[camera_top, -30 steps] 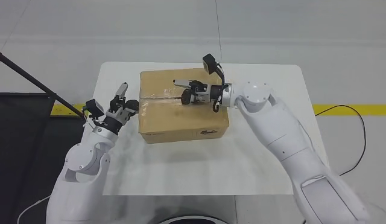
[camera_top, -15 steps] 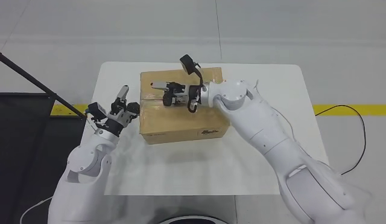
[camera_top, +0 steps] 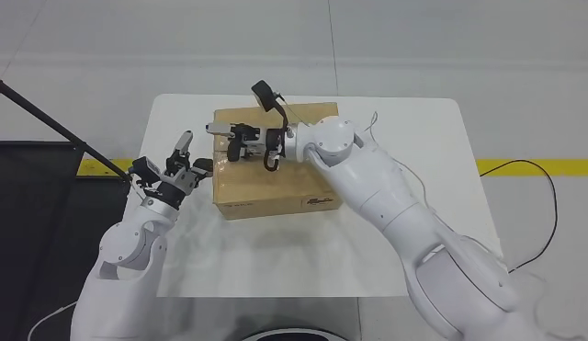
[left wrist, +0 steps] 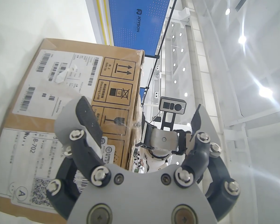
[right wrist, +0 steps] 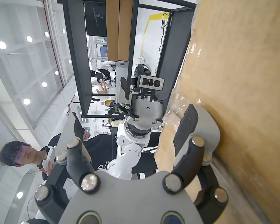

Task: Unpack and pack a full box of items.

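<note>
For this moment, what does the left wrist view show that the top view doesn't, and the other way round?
Left wrist view, not top: the white shipping labels and handling symbols on the side of the cardboard box that faces the open left claw.
Top view, not left wrist: the box's taped top, with the right claw over it near the edge on the left claw's side.
Both: the cardboard box, the left claw beside it, and the right arm's wrist camera.
</note>
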